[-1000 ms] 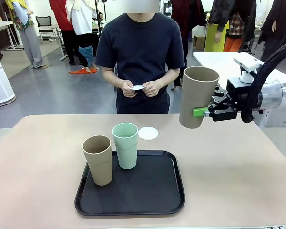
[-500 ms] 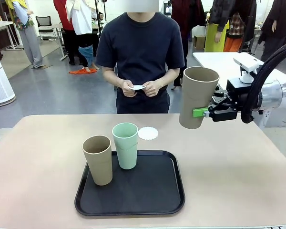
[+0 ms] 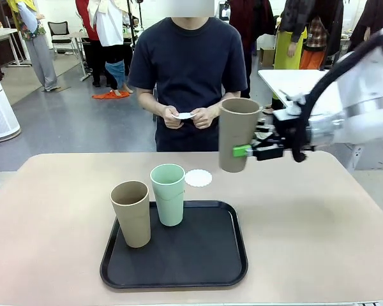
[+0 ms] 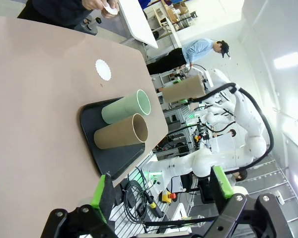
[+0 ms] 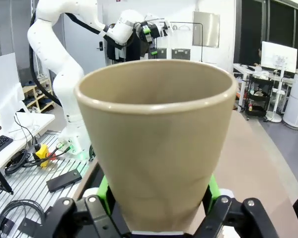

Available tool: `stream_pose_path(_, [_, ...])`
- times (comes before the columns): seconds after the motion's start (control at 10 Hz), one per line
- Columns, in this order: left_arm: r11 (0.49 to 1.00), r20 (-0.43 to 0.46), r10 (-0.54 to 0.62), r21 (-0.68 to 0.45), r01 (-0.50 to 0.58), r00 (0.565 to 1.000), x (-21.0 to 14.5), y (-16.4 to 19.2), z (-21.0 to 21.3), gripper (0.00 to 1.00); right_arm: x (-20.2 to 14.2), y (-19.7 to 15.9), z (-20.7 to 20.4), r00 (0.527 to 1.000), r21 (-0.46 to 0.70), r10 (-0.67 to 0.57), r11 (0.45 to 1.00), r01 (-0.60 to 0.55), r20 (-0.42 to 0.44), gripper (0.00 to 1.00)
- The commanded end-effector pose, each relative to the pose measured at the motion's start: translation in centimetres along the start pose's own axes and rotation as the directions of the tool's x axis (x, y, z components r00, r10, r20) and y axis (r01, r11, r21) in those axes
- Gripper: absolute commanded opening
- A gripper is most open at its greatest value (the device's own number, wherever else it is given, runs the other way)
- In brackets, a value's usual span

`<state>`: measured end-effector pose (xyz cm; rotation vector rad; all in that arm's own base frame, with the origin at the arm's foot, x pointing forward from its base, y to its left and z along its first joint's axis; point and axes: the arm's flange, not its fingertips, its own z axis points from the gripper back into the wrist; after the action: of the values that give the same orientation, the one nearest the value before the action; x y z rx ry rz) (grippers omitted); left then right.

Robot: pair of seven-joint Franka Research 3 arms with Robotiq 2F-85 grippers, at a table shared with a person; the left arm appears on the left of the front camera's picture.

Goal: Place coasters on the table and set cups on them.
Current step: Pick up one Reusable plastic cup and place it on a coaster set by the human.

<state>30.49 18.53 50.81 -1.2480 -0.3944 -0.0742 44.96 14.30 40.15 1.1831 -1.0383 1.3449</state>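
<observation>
Left gripper [image 4: 161,186] jaws wide, nothing between them. Tray [image 4: 114,156] on table [image 4: 35,99] holds mint cup [image 4: 124,109] and tan cup [image 4: 120,135], side by side. Coaster [image 4: 103,69] on bare table past tray. Third cup [image 4: 184,90] held aloft by right arm [image 4: 248,119].

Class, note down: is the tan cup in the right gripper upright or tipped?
Upright: the right gripper holds the tan cup with its open rim on top.

Floor [image 3: 76,127]: grey, glossy. White table [image 3: 293,80]: far right. Black office chair [image 3: 61,30]: far left. White cylindrical unit [image 3: 0,108]: left edge. Ceiling light panel [image 4: 287,60]: lit.
</observation>
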Motion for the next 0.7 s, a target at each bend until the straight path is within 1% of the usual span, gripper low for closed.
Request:
stream_pose_path(0.0, [1.0,0.007,-0.002,-0.015,0.003,1.0,0.0,-0.2,0.2,1.0,-0.3,-6.0,-2.0,1.0,0.0,0.012,1.0,-0.012,0.018,0.82])
stream_pose_path(0.2, [1.0,0.007,-0.002,-0.015,0.003,1.0,0.0,-0.2,0.2,1.0,-1.6,-8.7,-2.8,1.0,-0.028,-0.013,1.0,0.014,0.024,0.82])
stream_pose_path(0.3, [1.0,0.007,-0.002,-0.015,0.003,1.0,0.0,-0.2,0.2,1.0,-2.0,-10.6,-2.6,0.999,-0.064,-0.029,0.997,0.032,0.04,0.82])
stream_pose_path(0.6, [1.0,0.007,-0.002,-0.015,0.003,1.0,0.0,-0.2,0.2,1.0,-3.5,-12.9,-3.0,0.996,-0.094,-0.068,0.993,0.074,0.063,0.82])
